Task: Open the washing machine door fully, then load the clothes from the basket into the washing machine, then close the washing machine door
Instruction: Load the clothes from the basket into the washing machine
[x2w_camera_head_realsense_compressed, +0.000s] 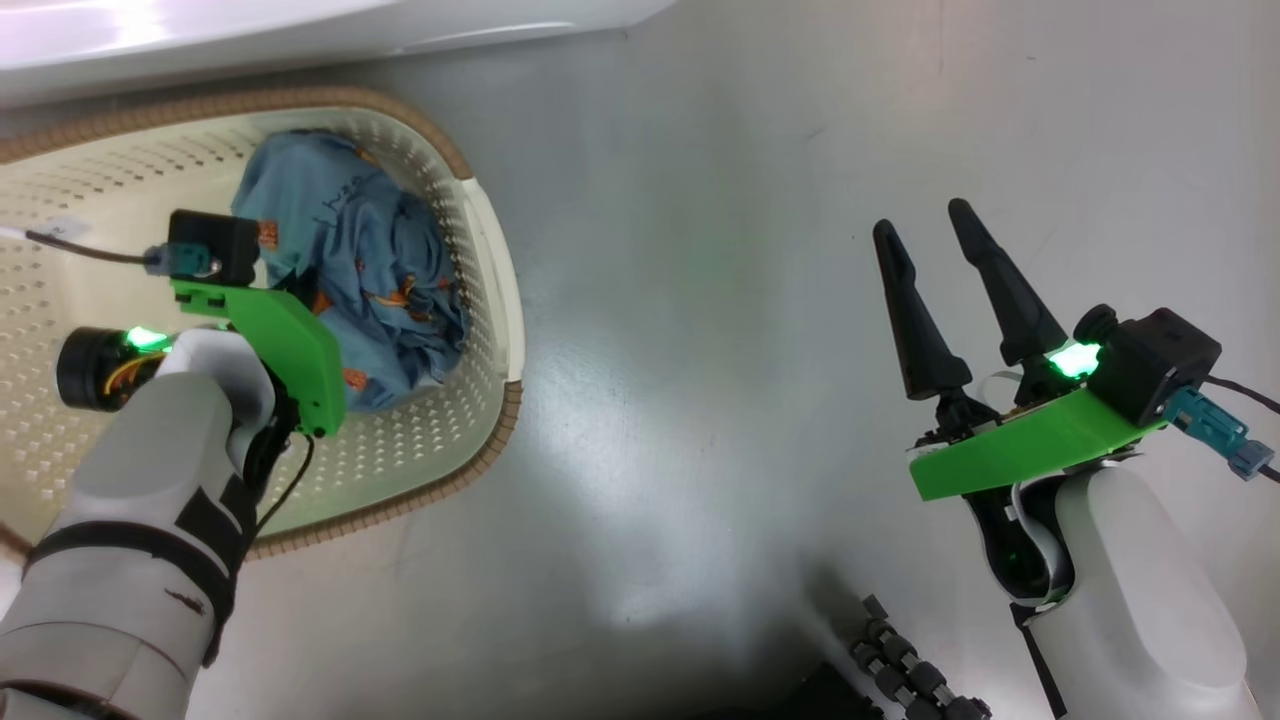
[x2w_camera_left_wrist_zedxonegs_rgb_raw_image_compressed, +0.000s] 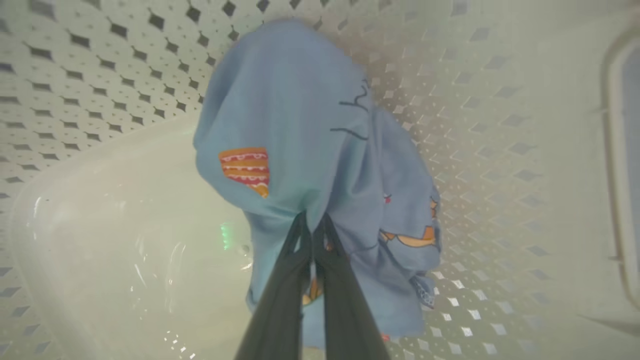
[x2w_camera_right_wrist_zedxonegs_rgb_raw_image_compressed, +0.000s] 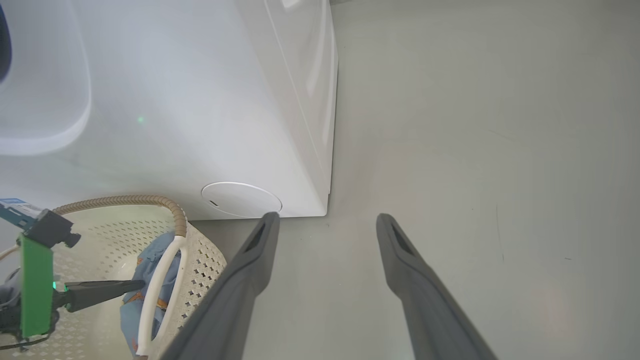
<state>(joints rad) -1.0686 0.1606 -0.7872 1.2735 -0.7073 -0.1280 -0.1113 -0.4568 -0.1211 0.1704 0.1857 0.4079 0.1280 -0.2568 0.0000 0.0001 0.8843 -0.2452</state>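
Left gripper (x2w_camera_left_wrist_zedxonegs_rgb_raw_image_compressed: 312, 220) is clenched on the clothes (x2w_camera_left_wrist_zedxonegs_rgb_raw_image_compressed: 290, 110) inside the basket (x2w_camera_left_wrist_zedxonegs_rgb_raw_image_compressed: 100, 75) (loading step in hand); right gripper (x2w_camera_head_realsense_compressed: 923, 217) hangs released above the floor (x2w_camera_head_realsense_compressed: 700, 300). Next move likely calls for lifting the clothes clear of the basket toward the washing machine (x2w_camera_right_wrist_zedxonegs_rgb_raw_image_compressed: 200, 100).

This looks like a laundry corner. A big white washing machine (x2w_camera_right_wrist_zedxonegs_rgb_raw_image_compressed: 200, 125) stands directly on a smooth, glossy grey floor (x2w_camera_head_realsense_compressed: 750, 300), and just beside it is a cream perforated basket (x2w_camera_head_realsense_compressed: 430, 450) with blue printed clothes (x2w_camera_head_realsense_compressed: 340, 250) inside. Whether the room belongs to a home or to a test lab, the pictures do not tell.
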